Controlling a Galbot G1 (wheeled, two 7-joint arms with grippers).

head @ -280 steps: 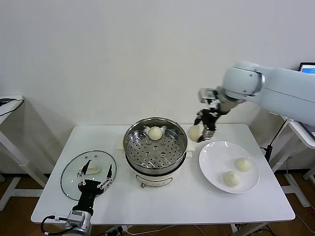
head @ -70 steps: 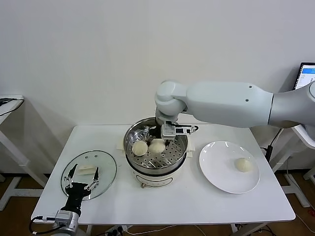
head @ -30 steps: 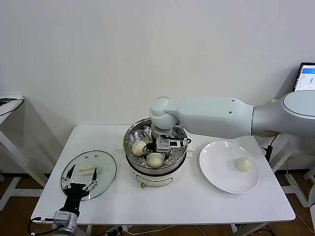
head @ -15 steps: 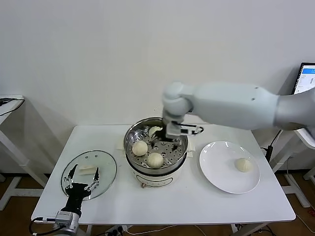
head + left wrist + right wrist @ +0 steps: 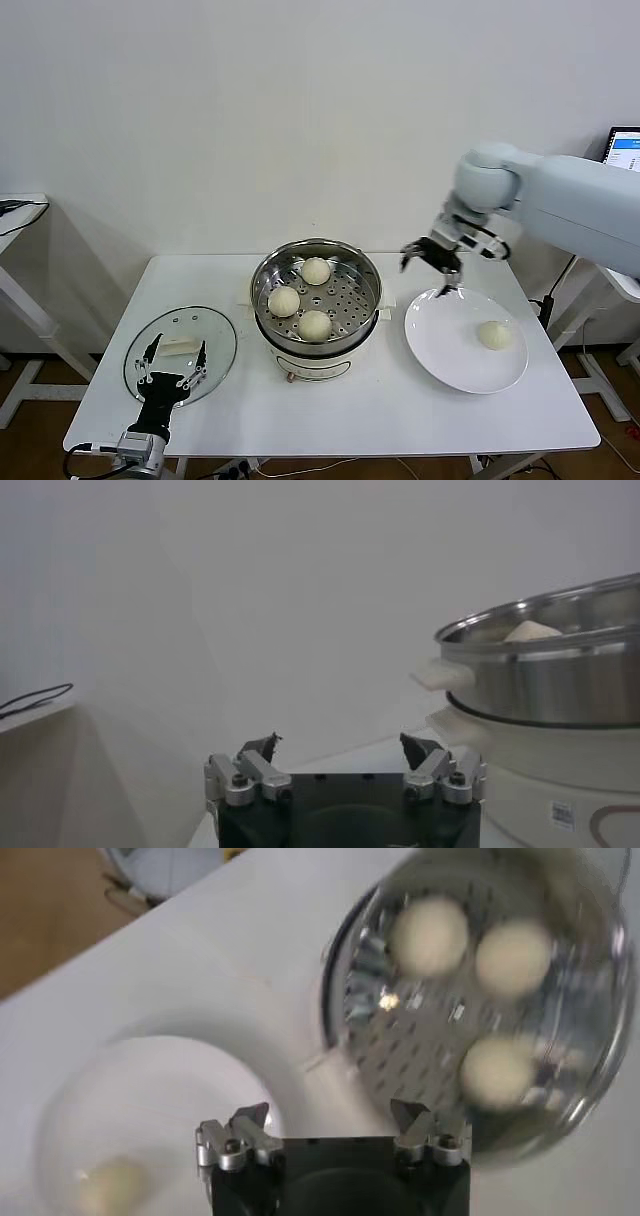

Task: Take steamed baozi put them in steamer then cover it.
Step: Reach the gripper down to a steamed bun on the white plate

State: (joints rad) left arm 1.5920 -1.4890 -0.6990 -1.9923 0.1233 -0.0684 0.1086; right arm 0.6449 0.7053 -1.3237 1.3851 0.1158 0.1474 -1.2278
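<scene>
While three steamed baozi [image 5: 301,298] sit in the steamer [image 5: 316,342], our right gripper [image 5: 432,262] hovers empty with jaws spread between steamer and plate [image 5: 448,350], where a fourth bun [image 5: 495,335] lies. Our left gripper [image 5: 168,373] waits, fingers apart, at the cover [image 5: 216,345] on the table [image 5: 380,410].

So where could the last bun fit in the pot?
The pot holds three buns, crowding its back, left and front. The bare patch of tray is on the right, toward the plate, where the last bun waits. The right gripper hovers open above the plate's far edge.
</scene>
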